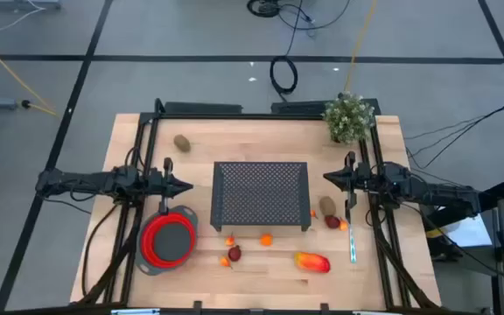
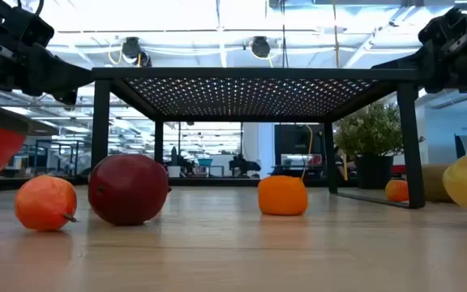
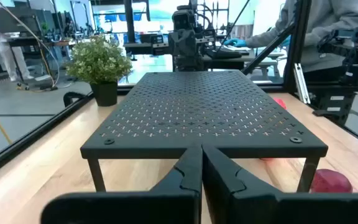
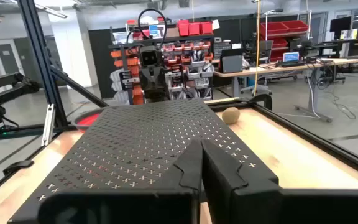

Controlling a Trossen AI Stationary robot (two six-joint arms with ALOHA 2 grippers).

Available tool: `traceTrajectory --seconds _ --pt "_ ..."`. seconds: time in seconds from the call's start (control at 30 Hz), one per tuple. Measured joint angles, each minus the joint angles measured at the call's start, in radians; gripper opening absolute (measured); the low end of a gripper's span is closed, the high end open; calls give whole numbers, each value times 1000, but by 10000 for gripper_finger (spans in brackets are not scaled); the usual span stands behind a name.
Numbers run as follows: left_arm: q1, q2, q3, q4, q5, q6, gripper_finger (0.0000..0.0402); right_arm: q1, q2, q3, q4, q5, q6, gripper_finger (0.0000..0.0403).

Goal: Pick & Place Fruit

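Beside the rack (image 1: 261, 194) — both tools (image 1: 185, 185) shut

A pale wooden counter (image 1: 252, 271) carries a black perforated metal rack (image 1: 261, 192) at its middle, standing on thin legs. A red collapsible bowl (image 1: 168, 239) with a grey rim sits near the front on the left side — well apart from the rack's legs. A leafy green potted plant (image 1: 349, 116) stands at the far right corner. A thin utensil (image 1: 353, 241) with a pale handle lies along the right edge. Beyond the counter, a person in a grey sleeve (image 3: 328, 28) sits at a workstation — face hidden
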Motion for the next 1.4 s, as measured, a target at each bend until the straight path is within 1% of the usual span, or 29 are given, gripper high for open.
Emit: traceTrajectory --seconds 0.33,0.7,1.0,1.4 --pt "0 0 0 0 0 0 20 0 0 0 0 0 0 0" --pt "0 0 0 0 0 0 2 0 0 0 0 0 0 0" --pt "0 0 0 0 0 0 20 0 0 0 0 0 0 0" --pt "0 0 0 0 0 0 2 0 0 0 0 0 0 0"
